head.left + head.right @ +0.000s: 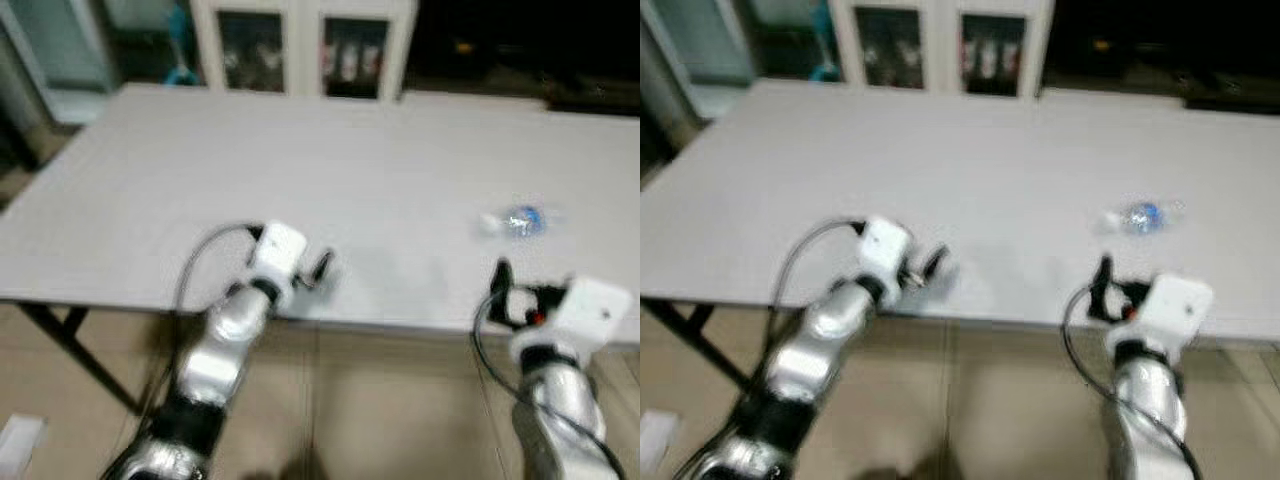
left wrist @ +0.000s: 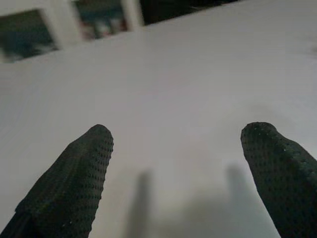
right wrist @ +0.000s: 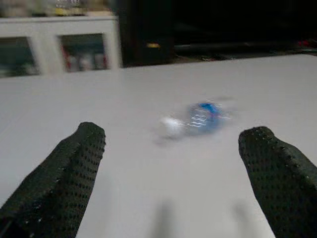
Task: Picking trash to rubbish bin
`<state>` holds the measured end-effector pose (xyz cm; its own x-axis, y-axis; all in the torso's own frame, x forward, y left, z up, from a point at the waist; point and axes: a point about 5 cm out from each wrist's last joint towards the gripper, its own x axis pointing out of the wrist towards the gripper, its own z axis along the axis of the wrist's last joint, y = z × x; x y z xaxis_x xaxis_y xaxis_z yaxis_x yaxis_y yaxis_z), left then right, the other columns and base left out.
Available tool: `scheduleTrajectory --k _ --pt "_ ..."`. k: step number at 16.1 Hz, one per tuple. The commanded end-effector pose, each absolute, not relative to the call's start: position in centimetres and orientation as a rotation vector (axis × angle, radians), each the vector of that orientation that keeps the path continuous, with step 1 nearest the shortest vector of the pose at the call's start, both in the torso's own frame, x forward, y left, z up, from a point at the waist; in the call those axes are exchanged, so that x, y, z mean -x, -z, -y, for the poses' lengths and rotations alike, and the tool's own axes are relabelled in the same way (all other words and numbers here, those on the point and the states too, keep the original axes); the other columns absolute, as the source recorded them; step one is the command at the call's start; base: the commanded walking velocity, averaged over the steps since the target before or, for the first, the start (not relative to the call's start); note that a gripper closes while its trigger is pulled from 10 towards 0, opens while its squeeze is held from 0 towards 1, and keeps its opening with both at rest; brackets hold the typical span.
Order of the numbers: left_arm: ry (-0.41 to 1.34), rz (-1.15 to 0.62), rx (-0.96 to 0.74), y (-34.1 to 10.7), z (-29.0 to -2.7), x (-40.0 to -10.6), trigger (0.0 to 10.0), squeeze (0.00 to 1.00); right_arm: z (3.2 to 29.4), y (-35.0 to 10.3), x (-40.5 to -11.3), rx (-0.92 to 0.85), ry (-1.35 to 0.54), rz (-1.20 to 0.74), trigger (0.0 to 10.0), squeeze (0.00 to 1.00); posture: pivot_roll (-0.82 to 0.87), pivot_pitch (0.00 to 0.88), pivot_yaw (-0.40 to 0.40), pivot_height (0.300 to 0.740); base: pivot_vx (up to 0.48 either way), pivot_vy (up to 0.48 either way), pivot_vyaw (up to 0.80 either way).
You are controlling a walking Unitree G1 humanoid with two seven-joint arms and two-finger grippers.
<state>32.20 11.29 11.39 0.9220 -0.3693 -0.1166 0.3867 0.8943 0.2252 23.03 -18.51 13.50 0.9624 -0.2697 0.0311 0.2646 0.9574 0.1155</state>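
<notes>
A crushed clear plastic bottle with a blue label [image 1: 515,221] lies on its side on the white table [image 1: 330,170], toward the right. My right gripper [image 1: 503,290] hovers open at the table's near edge, just short of the bottle [image 3: 198,119]. Its two black fingers [image 3: 74,163] stand wide apart, nothing between them. My left gripper [image 1: 322,268] is open over the near edge left of centre, its fingers [image 2: 79,168] spread above bare tabletop.
A white cabinet with glass doors [image 1: 300,45] stands behind the table. A black table leg [image 1: 70,345] slants down at the near left over a tiled floor [image 1: 380,400]. A white object [image 1: 15,440] lies on the floor at the lower left.
</notes>
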Motion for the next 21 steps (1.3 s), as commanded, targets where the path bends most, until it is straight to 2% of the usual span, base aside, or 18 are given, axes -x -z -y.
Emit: scheduleTrajectory --k 1,14,21 --pt "0.410 -0.080 -0.235 -11.2 -10.5 -32.1 10.0 0.00 19.1 -13.4 -22.7 -0.103 0.297 0.036 10.0 0.00 0.16 0.076 -0.049 0.740 0.439 0.000 0.00" --pt "0.413 -0.107 -0.250 -10.6 -10.5 -31.9 10.0 0.00 18.9 -13.4 -23.1 -0.112 0.309 0.016 10.0 0.00 0.17 0.082 -0.055 0.740 0.447 0.000 0.00" --pt "0.420 -0.100 -0.245 -10.8 -10.6 -31.9 10.0 0.00 19.0 -13.2 -24.3 -0.154 0.370 -0.030 10.0 0.00 0.18 0.090 -0.050 0.740 0.000 0.000 0.00"
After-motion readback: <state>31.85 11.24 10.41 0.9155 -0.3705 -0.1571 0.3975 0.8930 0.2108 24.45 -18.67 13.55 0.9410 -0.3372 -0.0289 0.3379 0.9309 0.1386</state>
